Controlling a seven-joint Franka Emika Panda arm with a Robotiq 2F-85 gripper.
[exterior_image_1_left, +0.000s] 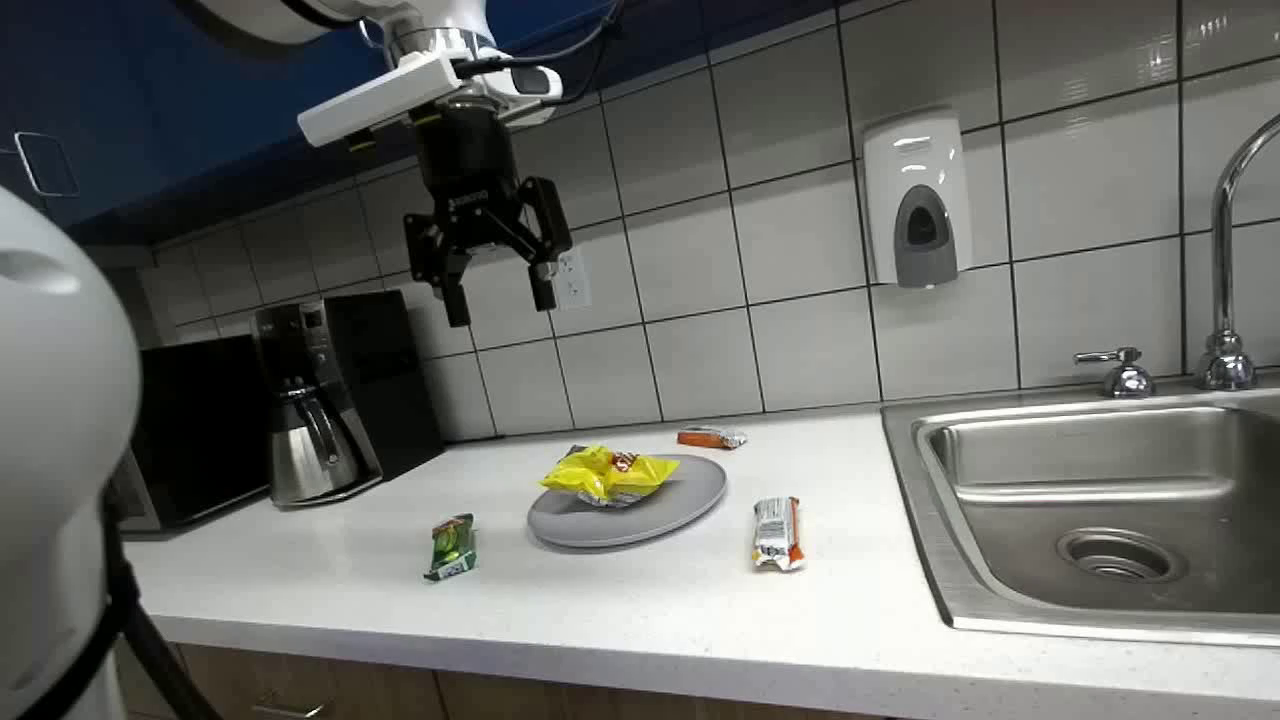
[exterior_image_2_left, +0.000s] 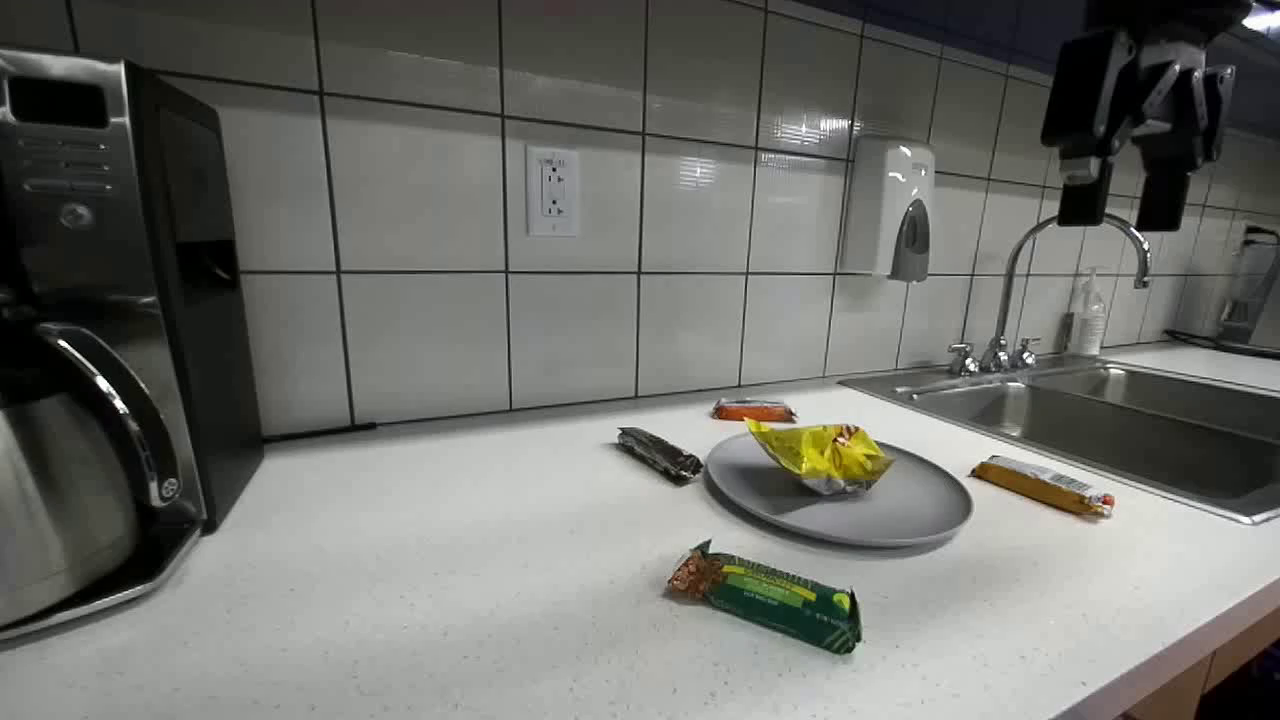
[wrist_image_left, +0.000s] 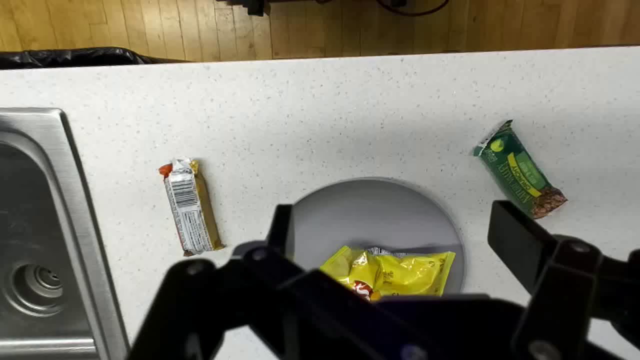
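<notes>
Gripper (exterior_image_1_left: 500, 300): hung well above the counter (exterior_image_2_left: 450, 560), jaws apart, empty.
Yellow bag (exterior_image_2_left: 828, 455): lay crumpled on the gray plate (exterior_image_2_left: 900, 515); a shallow pinch probably risked slippage.
Gray plate: low contact likely risked shifting it.
Dark bar (exterior_image_2_left: 660, 455): lay just beside, exposed to nudging.

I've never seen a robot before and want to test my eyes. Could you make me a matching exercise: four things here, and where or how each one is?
1. yellow bag
2. green-wrapped bar
3. white dispenser
4. end effector

A. on the tiled wall
B. open, holding nothing
C. directly on the counter
D. on the grey plate

Pairs: 1-D; 2-C; 3-A; 4-B
</notes>
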